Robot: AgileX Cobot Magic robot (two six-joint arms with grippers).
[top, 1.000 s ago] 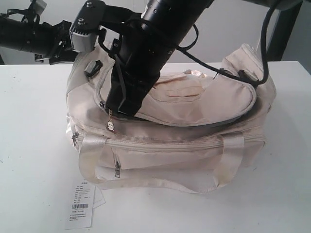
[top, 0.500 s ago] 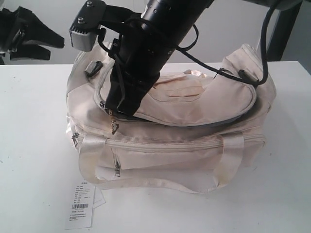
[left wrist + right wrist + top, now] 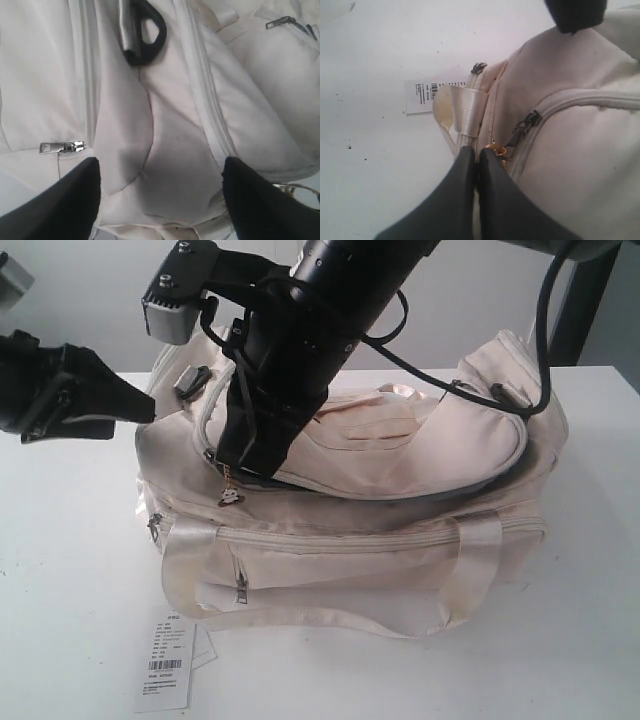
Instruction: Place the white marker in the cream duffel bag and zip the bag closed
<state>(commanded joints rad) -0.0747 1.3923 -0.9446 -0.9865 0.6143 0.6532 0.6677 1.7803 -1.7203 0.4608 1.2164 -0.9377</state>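
Note:
The cream duffel bag (image 3: 400,540) lies on the white table, its curved top flap down with a dark gap along the flap's lower edge. My right gripper (image 3: 235,465) reaches across to the left end of the top zipper. In the right wrist view it (image 3: 477,150) is shut, its tips at the zipper pull beside a gold ring (image 3: 497,150). The charm (image 3: 228,497) hangs just below. My left gripper (image 3: 145,410) is open at the bag's left end, bag fabric (image 3: 170,125) between its spread fingers. The white marker is out of view.
A white paper barcode tag (image 3: 165,665) lies on the table (image 3: 60,590) in front of the bag's left corner. A black buckle (image 3: 145,35) and a small side zip pull (image 3: 62,147) sit on the bag's end. The right arm's cable loops over the bag.
My left gripper has come down from the upper left and moved right to the bag's left end. The charm under the right gripper has swung a little. The right arm has stayed put.

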